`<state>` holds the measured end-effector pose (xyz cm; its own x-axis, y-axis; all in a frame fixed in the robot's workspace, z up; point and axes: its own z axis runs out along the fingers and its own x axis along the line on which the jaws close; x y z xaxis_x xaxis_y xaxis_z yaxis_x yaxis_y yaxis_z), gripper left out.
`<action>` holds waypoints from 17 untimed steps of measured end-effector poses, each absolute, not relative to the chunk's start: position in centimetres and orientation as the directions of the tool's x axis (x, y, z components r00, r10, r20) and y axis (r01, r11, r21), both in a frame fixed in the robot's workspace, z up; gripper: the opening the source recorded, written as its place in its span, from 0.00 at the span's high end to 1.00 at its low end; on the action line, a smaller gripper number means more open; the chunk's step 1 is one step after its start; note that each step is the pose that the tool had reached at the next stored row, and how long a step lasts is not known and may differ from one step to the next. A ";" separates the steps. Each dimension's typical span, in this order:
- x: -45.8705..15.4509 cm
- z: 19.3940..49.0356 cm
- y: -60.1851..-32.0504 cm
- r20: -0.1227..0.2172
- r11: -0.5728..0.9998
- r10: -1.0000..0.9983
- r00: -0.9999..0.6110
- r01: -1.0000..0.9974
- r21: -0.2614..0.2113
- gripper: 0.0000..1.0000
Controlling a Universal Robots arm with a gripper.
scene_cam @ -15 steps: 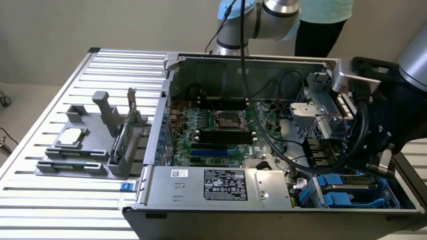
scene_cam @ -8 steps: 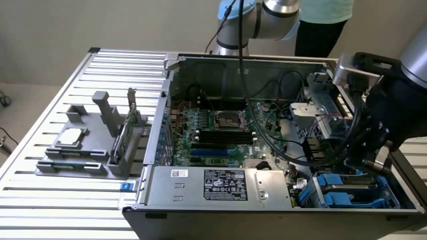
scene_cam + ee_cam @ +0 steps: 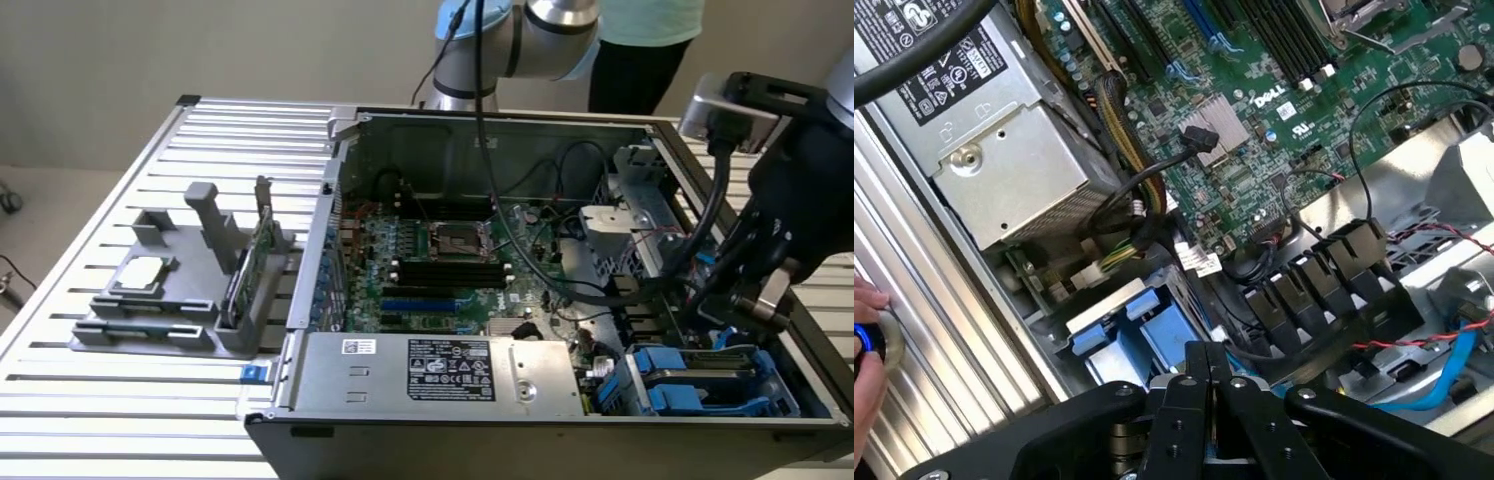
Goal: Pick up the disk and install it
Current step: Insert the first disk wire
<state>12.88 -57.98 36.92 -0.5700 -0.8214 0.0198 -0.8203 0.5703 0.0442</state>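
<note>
The disk [image 3: 694, 385] sits low in the drive bay at the front corner of the open computer case [image 3: 334, 180], on the exterior view's right. Its blue rails show there. In the wrist view the disk's [image 3: 1116, 325] blue end tabs lie just past my fingers, and the black fingers hide most of its face. My gripper [image 3: 757, 310] hangs directly over that bay, reaching down inside the case wall. In the wrist view the gripper [image 3: 1209, 368] has its fingers pressed together with nothing between them. Whether the tips touch the disk I cannot tell.
A silver power supply [image 3: 441, 370] fills the case's front, beside the bay. Black cables [image 3: 534, 270] cross the green motherboard [image 3: 441, 260]. A grey fixture [image 3: 174, 300] on the slatted table holds a silver chip [image 3: 144, 272] and a green card [image 3: 254, 260]. A hand [image 3: 866, 330] rests at the table's edge.
</note>
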 end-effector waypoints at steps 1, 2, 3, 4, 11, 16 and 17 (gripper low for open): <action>12.9 37.2 -58.0 0.020 0.580 -0.815 -0.580 -0.813 0.044 0.87; 12.9 37.4 -58.0 0.020 0.590 -0.808 -0.589 -0.806 0.044 0.87; 12.9 37.6 -58.0 0.020 0.599 -0.801 -0.599 -0.799 0.044 0.87; 12.9 37.9 -58.0 0.020 0.608 -0.794 -0.608 -0.793 0.044 0.87; 13.1 38.7 -57.7 0.021 0.635 -0.772 -0.635 -0.771 0.043 0.87; 13.8 39.1 -57.3 0.022 0.642 -0.767 -0.641 -0.766 0.042 0.87; 13.9 39.1 -57.3 0.022 0.642 -0.766 -0.642 -0.765 0.042 0.87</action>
<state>13.92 -57.25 39.13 -0.6419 -0.7665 0.0224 -0.7654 0.6422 0.0421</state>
